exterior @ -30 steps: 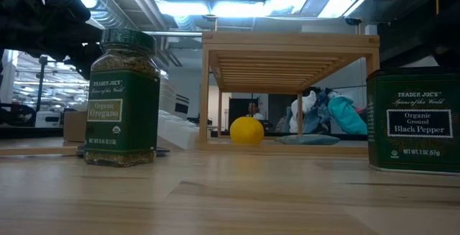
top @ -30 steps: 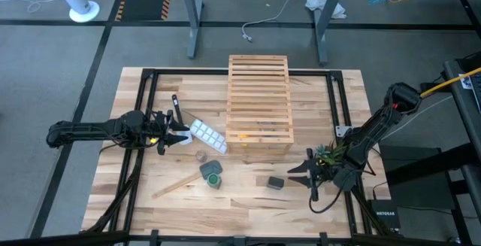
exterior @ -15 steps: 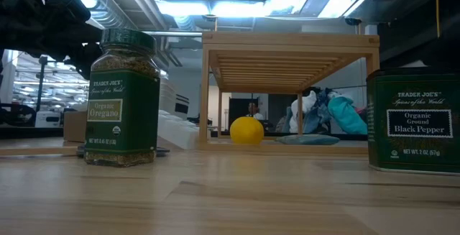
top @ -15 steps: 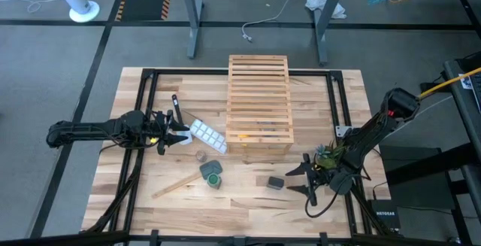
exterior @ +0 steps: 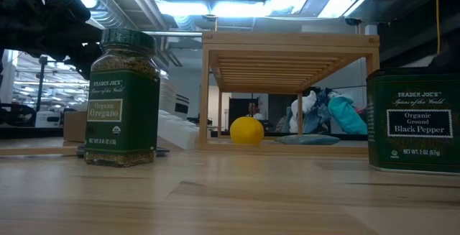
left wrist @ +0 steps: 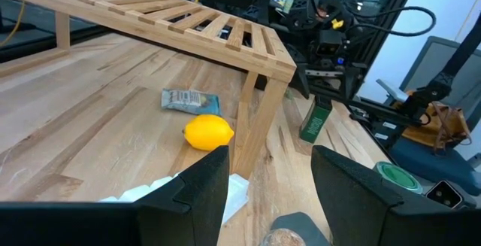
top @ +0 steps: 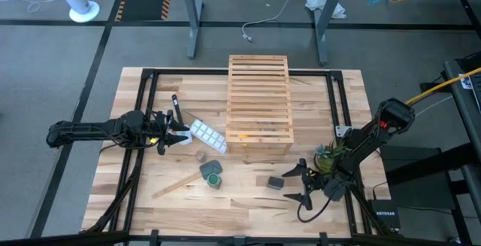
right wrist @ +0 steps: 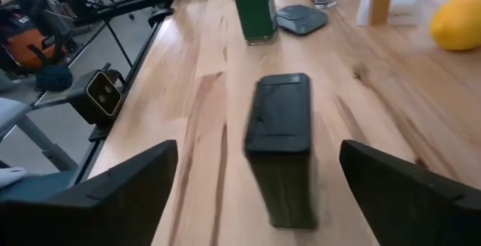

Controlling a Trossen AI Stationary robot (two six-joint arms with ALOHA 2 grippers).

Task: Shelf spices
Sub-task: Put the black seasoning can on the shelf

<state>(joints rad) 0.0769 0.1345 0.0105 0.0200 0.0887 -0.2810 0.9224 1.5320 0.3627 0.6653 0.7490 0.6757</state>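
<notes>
Right tool: spread wide — up from nearly closed a second ago — just beside the pepper tin, closer than before.
Tin: on the table, ungrasped.
Left tool: parted, empty, waiting by the tray.
Shelf: no spices on top.
Meaning: pepper grasp looks imminent — oregano next.

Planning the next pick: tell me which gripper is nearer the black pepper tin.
Right. The right gripper sits open just beside the black pepper tin, facing it. The left gripper waits across the table by the ice-cube tray.
</notes>
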